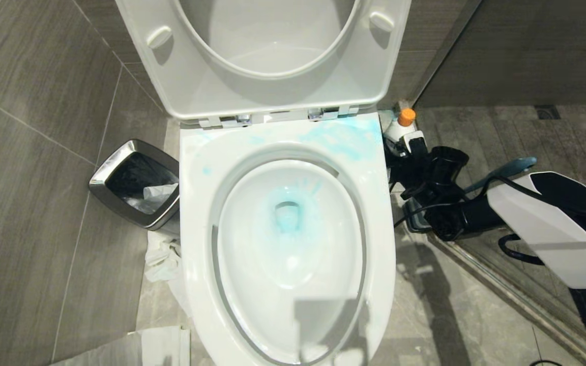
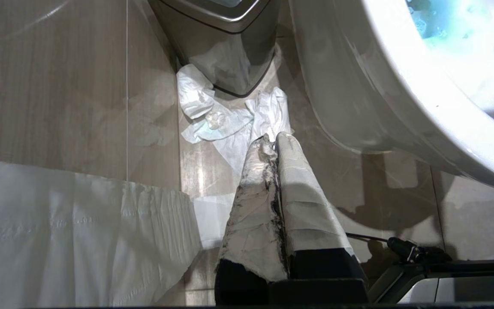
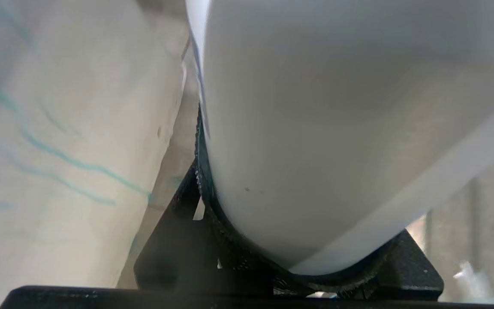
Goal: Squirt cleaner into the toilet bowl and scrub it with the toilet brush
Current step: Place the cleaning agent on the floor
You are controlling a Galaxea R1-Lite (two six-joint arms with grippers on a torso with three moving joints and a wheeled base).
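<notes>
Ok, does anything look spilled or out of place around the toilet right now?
Yes. Blue cleaner is smeared over the back rim of the toilet bowl, outside the basin, and streaks its outer wall. Crumpled white paper lies on the floor beside the waste bin instead of in it.

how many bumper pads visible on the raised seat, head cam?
2. One bumper pad sits on the left side of the raised seat, the other on the right. The seat's top runs out of frame, so more may be hidden.

Your head view looks steeply down into the toilet bowl (image 1: 288, 244). Your left wrist view sits low, facing the waste bin (image 2: 225, 47) both share. Your right wrist view is pressed against the cleaner (image 3: 337, 128).
</notes>
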